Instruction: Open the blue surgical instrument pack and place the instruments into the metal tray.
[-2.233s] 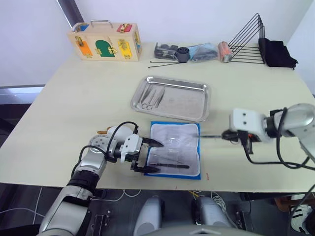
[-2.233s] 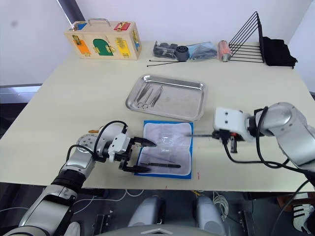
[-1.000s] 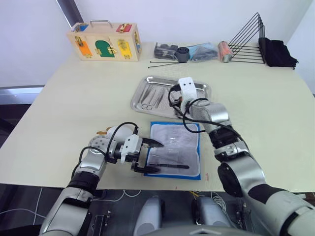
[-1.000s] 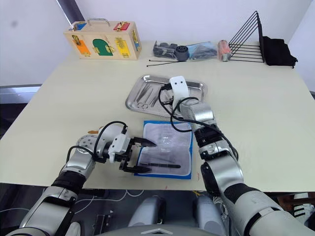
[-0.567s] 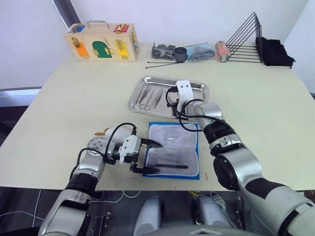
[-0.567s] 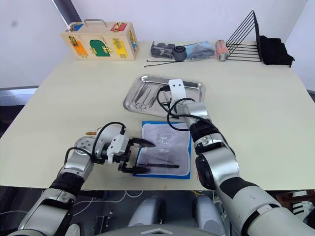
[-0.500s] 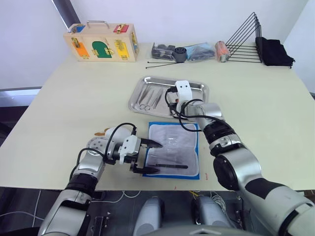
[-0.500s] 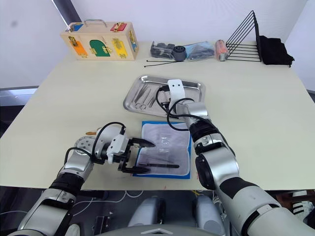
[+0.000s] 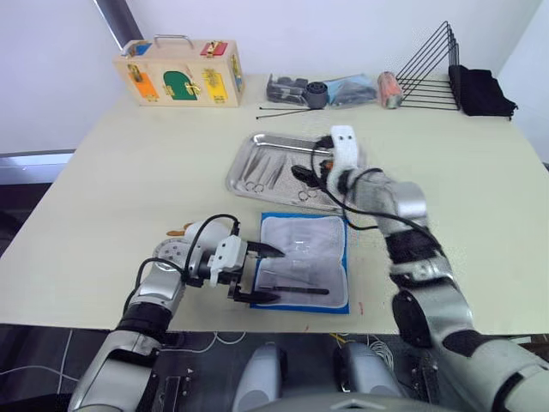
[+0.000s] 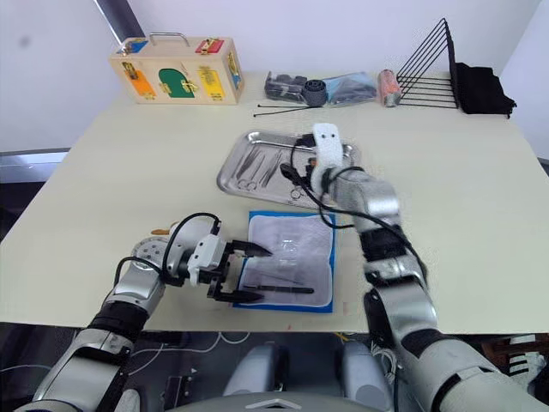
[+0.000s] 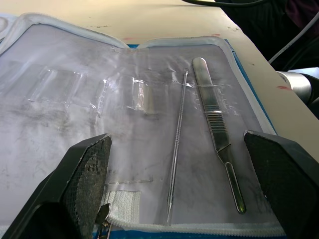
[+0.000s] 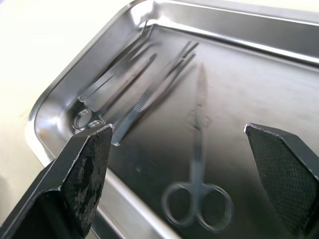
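The blue surgical instrument pack point(image 9: 304, 273) lies open near the table's front edge, its pale lining up. A scalpel handle point(image 11: 214, 129) and a thin probe point(image 11: 177, 159) sit in its clear sleeves. My left gripper point(image 9: 274, 275) is open at the pack's left edge, one finger on either side of the two tools. The metal tray point(image 9: 274, 137) stands just behind the pack. My right gripper point(image 9: 307, 176) hangs open over the tray, nothing between its fingers. Under it lie ring-handled scissors point(image 12: 199, 199), with several more instruments point(image 12: 134, 74) in the tray's left end.
A wooden latch box point(image 9: 182, 75) stands at the back left. Black cable ties point(image 9: 283, 110), bagged parts point(image 9: 330, 90) and an orange can point(image 9: 392, 90) line the back edge. A black wire rack point(image 9: 429, 73) and a black cloth point(image 9: 482, 90) are at the back right.
My right gripper has opened over the tray, and its wrist has moved left and toward the back. Scissors now lie under it. The left gripper has not moved.
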Tool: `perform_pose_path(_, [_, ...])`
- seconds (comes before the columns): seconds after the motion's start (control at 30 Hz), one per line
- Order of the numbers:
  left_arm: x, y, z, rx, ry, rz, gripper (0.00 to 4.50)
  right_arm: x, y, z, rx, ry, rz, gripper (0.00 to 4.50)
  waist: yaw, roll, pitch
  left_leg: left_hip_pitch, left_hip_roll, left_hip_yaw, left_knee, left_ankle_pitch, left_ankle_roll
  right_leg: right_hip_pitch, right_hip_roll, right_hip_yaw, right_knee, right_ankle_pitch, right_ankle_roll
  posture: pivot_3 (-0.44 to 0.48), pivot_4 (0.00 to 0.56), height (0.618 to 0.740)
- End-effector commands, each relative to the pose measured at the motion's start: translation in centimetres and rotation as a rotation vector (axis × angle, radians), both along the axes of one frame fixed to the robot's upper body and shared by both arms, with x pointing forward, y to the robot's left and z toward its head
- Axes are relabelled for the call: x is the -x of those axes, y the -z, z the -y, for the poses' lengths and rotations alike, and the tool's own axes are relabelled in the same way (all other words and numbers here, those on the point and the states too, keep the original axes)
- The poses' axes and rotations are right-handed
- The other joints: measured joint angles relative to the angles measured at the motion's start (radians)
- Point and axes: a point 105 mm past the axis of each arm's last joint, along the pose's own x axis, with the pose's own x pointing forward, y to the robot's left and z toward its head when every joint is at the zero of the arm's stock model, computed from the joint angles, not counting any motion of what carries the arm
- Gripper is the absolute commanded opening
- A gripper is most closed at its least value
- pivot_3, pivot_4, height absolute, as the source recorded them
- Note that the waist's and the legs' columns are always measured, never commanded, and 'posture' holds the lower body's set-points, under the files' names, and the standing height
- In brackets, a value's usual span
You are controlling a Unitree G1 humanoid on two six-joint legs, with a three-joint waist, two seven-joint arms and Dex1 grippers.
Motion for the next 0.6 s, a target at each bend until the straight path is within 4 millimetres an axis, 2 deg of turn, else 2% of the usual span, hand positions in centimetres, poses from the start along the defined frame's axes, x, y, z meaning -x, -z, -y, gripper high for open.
perform_pose_path(0.03, [1.5, 3.0, -0.2, -0.08, 0.018, -0.12, 4.5, 2.9, -2.6, 0.9, -0.02, -0.152, 0.169, 4.39, 0.0, 0.0, 0.0, 0.0, 0.0, 0.0, 0.0, 0.0, 0.0, 0.0, 0.0, 0.0, 0.0, 0.0, 0.0, 0.0, 0.15, 0.74])
perform_pose_path(0.13, [1.5, 3.0, -0.3, -0.083, 0.02, -0.122, 4.5, 4.9, -1.5, 3.0, 0.042, -0.208, 0.209, 4.39, -0.006, 0.0, 0.0, 0.001, 0.0, 0.001, 0.0, 0.0, 0.0, 0.0, 0.001, 0.001, 0.0, 0.0, 0.0, 0.0, 0.15, 0.74])
perform_pose_path(0.3, [1.4, 3.0, -0.4, -0.087, 0.024, -0.122, 4.5, 8.6, -0.8, 5.1, 0.106, -0.357, 0.307, 4.39, -0.005, 0.0, 0.0, 0.001, 0.0, 0.002, 0.0, 0.0, 0.0, 0.0, 0.001, 0.001, 0.0, 0.0, 0.0, 0.0, 0.15, 0.74])
perform_pose_path(0.43, [1.4, 3.0, -0.5, -0.091, 0.027, -0.122, 4.5, 12.2, -1.0, 7.1, 0.113, -0.527, 0.378, 4.39, -0.001, 0.0, 0.0, 0.001, -0.001, 0.002, 0.0, 0.0, 0.0, 0.001, 0.001, -0.001, -0.001, -0.001, 0.001, 0.0, 0.15, 0.74])
perform_pose_path(0.6, [1.4, 3.0, -0.7, -0.094, 0.025, -0.122, 4.5, 15.0, -2.0, 10.6, 0.126, -0.652, 0.404, 4.39, 0.0, -0.001, 0.001, 0.001, -0.001, 0.003, 0.0, 0.0, 0.0, 0.001, 0.0, 0.0, 0.0, -0.001, 0.002, 0.0, 0.15, 0.74])
